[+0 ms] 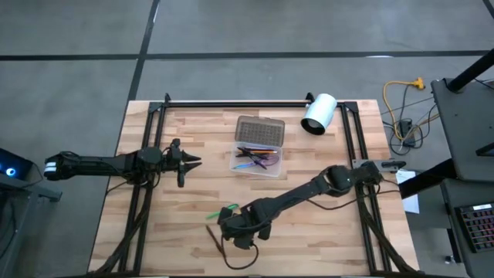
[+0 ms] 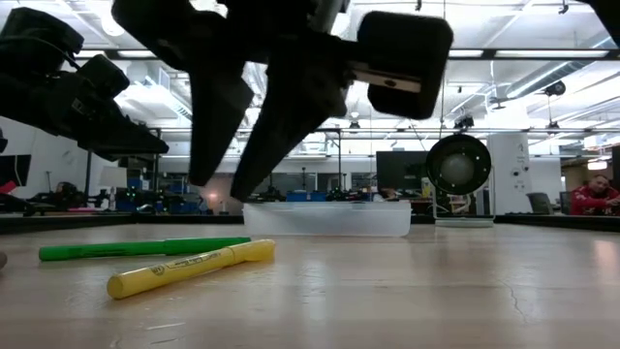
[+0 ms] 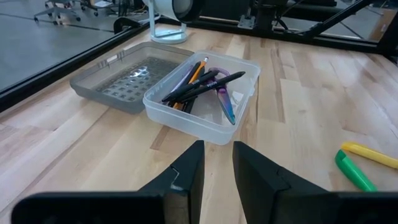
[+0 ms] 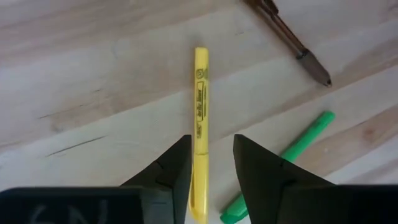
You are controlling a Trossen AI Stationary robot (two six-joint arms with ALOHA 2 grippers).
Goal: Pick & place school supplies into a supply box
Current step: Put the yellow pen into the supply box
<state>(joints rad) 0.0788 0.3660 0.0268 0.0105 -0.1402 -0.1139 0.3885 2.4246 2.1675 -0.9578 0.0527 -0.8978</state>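
L arm – left side of table [image 1: 154, 232], gripper [image 1: 191, 161] off the surface, pointing toward the box; fingers [image 3: 189, 171] a narrow gap apart, nothing between them.

Supply box [image 1: 257, 161] – centre of table, toward the back. Clear tray w/ grey lid [image 1: 260, 131] folded open flat behind it. Contents: dark pens, an orange pencil, purple-handled scissors [image 3: 222, 99], a blue item.

Green marker [image 1: 220, 211] – front centre, loose on wood, just beside R gripper.

Yellow highlighter [image 4: 199, 118] – lying flat beside the green one, below R gripper's fingers [image 4: 171, 171]; fingers parted above it, no contact.

Brown pen [image 4: 292, 43] – loose, near front edge.

R arm – reaches diagonally from right side; gripper [image 1: 239, 225] low over front centre.

White lamp [image 1: 319, 113] – back right, upright on its base.
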